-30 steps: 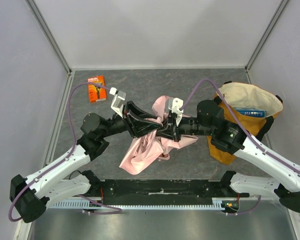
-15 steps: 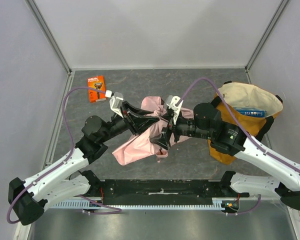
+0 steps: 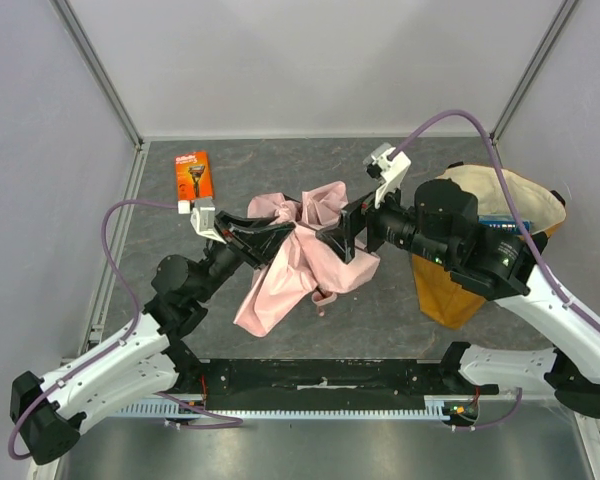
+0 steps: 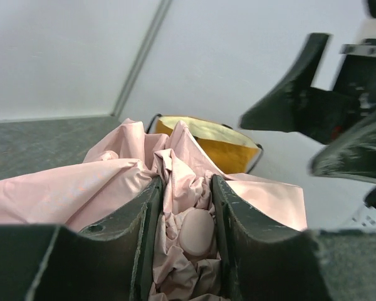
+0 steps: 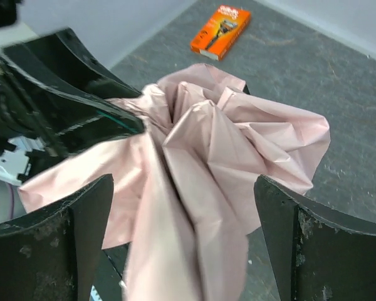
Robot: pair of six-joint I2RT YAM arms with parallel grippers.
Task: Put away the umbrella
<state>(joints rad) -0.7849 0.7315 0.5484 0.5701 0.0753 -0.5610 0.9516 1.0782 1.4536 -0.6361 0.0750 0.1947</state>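
Left pincer (image 3: 278, 238) clamps umbrella (image 3: 302, 268); right pincer (image 3: 340, 235) gapes empty alongside; tote bag (image 3: 442, 295) near.

Robotics lab test cell, by every sign. Boxed in on three sides by plain white panels (image 3: 320, 60) set in aluminium posts (image 3: 98, 70). Floored with a grey speckled tabletop (image 3: 280, 165). Fitted at 6 o'clock with a black mounting rail (image 3: 320, 372) and strung with purple cables (image 3: 450, 113). Stocked with props only: boxed razor (image 3: 193, 177) at 10 o'clock, mustard tote (image 3: 450, 290) at 3 o'clock.
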